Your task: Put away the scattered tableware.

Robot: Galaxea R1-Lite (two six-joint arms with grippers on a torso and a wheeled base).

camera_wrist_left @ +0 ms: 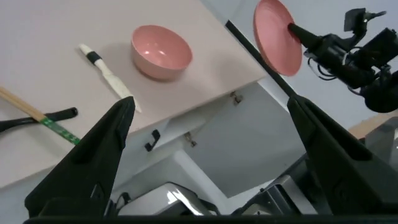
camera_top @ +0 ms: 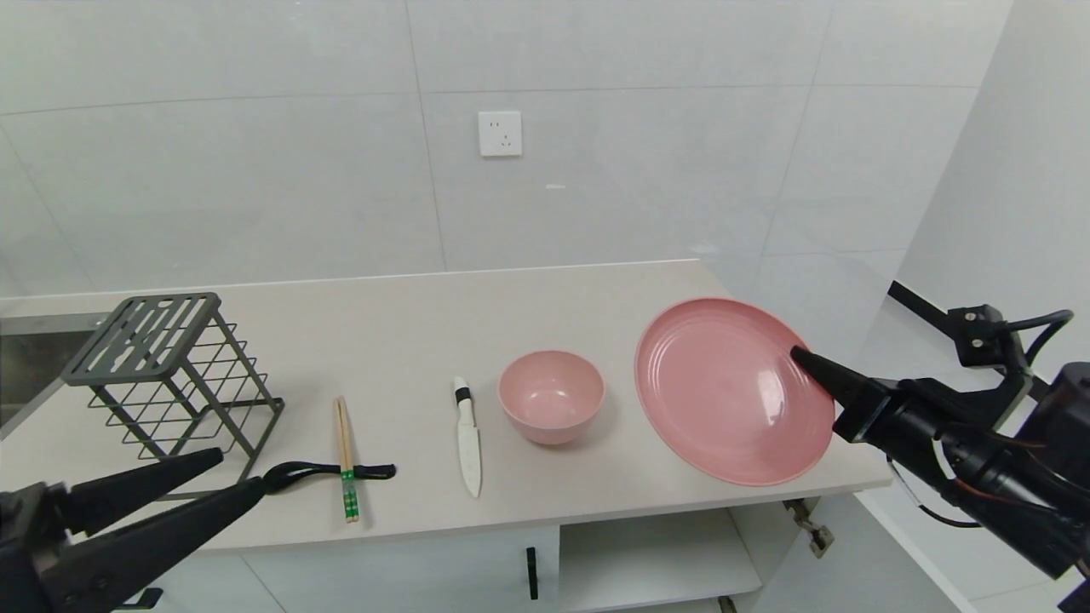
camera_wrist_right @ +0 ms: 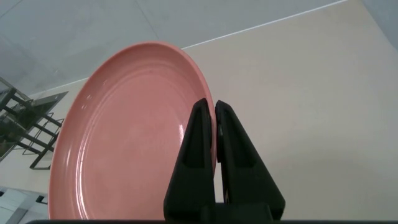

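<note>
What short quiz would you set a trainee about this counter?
1. True or false: the right gripper is shut on the rim of the round pink plate.
2. What lies between the wooden chopsticks and the small pink bowl? A) white knife B) metal fork C) glass cup
3. Fill in: the left gripper has its jaws ___.
Key: 1 true; 2 A; 3 open.
</note>
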